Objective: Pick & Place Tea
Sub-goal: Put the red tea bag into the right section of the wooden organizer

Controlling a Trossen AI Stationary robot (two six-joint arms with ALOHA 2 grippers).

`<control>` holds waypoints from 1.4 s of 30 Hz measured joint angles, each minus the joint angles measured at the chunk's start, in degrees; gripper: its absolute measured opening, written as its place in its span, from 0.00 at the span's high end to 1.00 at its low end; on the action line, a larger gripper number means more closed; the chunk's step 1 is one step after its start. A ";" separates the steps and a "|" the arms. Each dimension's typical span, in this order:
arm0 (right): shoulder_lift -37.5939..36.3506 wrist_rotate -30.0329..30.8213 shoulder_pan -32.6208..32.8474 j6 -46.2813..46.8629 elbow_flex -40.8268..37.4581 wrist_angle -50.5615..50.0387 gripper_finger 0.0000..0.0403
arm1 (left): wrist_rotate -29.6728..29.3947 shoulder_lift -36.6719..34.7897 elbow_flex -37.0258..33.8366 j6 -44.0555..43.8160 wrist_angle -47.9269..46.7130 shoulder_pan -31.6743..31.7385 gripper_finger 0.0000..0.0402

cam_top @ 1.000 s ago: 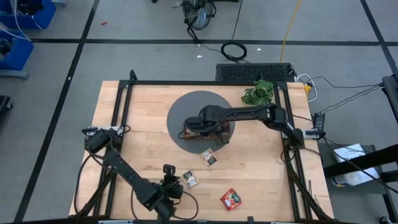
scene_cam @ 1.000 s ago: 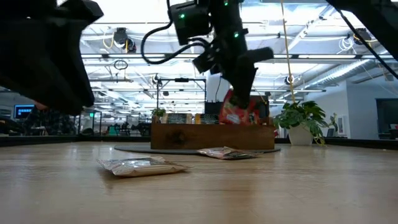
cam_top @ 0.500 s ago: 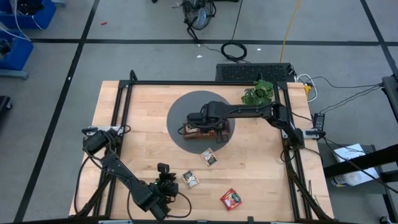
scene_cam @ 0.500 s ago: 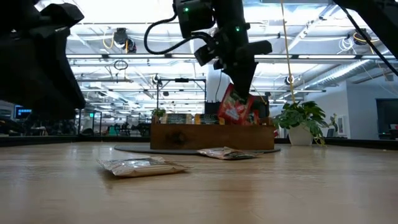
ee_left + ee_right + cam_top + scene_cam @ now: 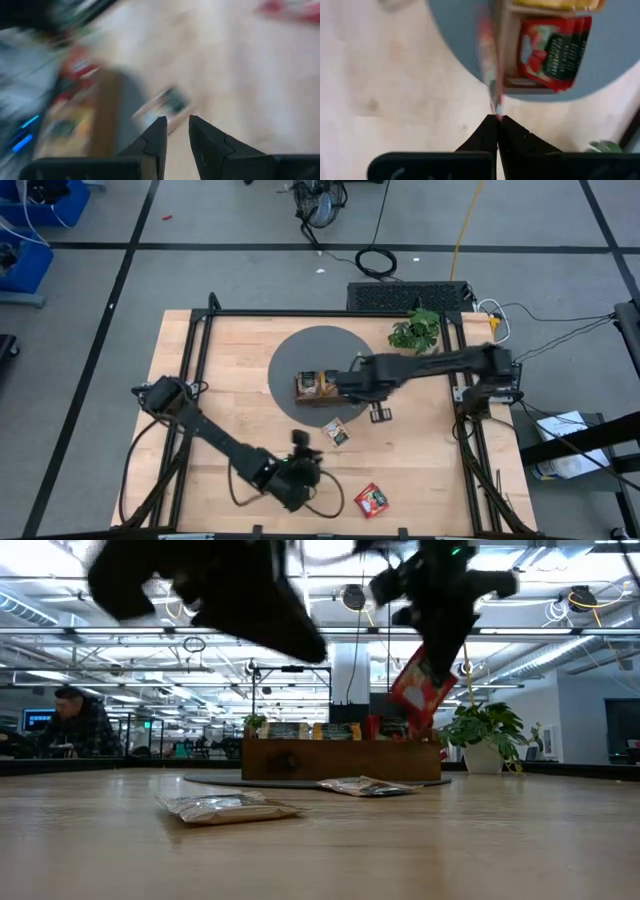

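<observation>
One red sachet (image 5: 420,688), printed label.

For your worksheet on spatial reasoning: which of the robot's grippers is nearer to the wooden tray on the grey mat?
Right. The right gripper, shut on a red sachet, hangs over the wooden tray's right end. The left gripper is near the table's front edge, well short of the tray.

The right hand (image 5: 497,118) is being held pinched closed, arm extended; the left hand (image 5: 176,131) is being held slightly parted, arm outstretched.
</observation>
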 joint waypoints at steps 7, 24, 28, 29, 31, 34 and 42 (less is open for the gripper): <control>-15.51 -1.58 5.85 4.88 -15.61 17.55 1.00 | 17.81 -5.11 -0.25 12.86 16.04 6.48 0.78; -14.96 1.54 10.59 6.26 -20.77 24.46 1.00 | 29.35 -7.12 -0.27 -1.32 17.52 18.33 0.70; -14.96 1.56 10.64 4.52 -20.77 28.00 1.00 | 27.11 -7.12 -0.27 1.57 18.89 18.26 0.48; -14.96 1.71 10.74 4.23 -20.77 28.97 1.00 | 26.16 -7.12 -0.27 2.71 19.01 18.19 0.42; -14.94 2.90 10.88 3.34 -20.77 30.70 1.00 | 25.25 -6.97 -0.25 4.38 18.75 18.19 0.31; -14.85 3.08 11.05 2.48 -20.77 32.11 1.00 | 22.88 -6.32 -0.18 5.08 18.35 18.40 0.20; -14.96 3.35 11.20 2.29 -20.58 33.51 1.00 | 18.11 -4.36 -0.29 6.84 16.40 19.57 0.16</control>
